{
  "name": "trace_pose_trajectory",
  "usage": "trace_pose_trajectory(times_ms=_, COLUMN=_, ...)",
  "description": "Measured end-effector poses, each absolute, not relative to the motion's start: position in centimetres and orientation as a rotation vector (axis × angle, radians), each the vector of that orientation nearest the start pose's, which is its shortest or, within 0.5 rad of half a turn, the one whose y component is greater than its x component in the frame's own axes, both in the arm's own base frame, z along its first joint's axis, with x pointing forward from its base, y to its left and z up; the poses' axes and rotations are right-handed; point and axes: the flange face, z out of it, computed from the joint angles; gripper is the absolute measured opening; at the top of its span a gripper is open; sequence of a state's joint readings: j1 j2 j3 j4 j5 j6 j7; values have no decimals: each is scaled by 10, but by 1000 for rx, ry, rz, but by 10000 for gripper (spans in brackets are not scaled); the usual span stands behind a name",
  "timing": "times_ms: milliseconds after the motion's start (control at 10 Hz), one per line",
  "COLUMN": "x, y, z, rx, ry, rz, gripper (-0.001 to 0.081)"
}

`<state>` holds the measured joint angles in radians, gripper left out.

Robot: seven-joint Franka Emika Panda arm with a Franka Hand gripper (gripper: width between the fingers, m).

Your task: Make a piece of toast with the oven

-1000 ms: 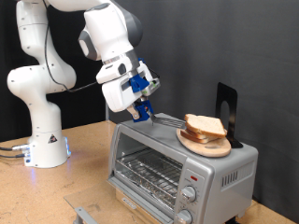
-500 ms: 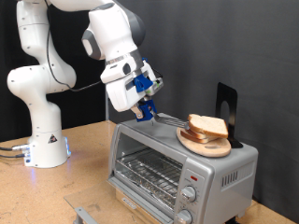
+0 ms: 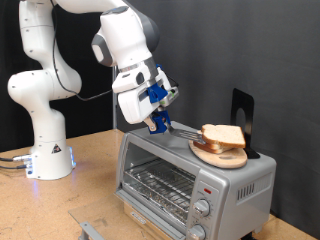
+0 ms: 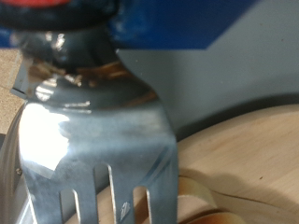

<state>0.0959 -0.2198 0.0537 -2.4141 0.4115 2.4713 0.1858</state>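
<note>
Stacked slices of toast [image 3: 222, 136] lie on a round wooden plate [image 3: 215, 156] on top of the silver oven [image 3: 160, 180], whose glass door is open. My gripper [image 3: 157, 112] has blue fingers and is shut on the handle of a metal fork [image 3: 185, 131]. It hangs above the oven's top, to the exterior view's left of the plate. The fork's tines point at the toast and reach close to its edge. In the wrist view the fork [image 4: 93, 131] fills the frame, with the wooden plate [image 4: 252, 159] behind its tines.
A black stand [image 3: 243, 118] rises behind the plate on the oven's top. The arm's white base [image 3: 45, 150] stands on the wooden table at the exterior view's left. The grey metal piece [image 3: 90, 228] at the front is the handle of the oven's open door.
My gripper has carried the fork to the exterior view's right and slightly down, bringing the tines closer to the toast. The top slice of toast has shifted slightly to the right; the plate and oven have not moved.
</note>
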Motion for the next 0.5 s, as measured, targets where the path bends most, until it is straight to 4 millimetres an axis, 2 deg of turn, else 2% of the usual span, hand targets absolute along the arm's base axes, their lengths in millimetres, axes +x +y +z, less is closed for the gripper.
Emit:
trace_pose_trajectory(times_ms=200, x=485, y=75, z=421, rx=-2766, ry=433, rz=-293, gripper=433)
trace_pose_trajectory(times_ms=500, x=480, y=92, z=421, rx=-2792, ry=286, rz=-241, gripper=433)
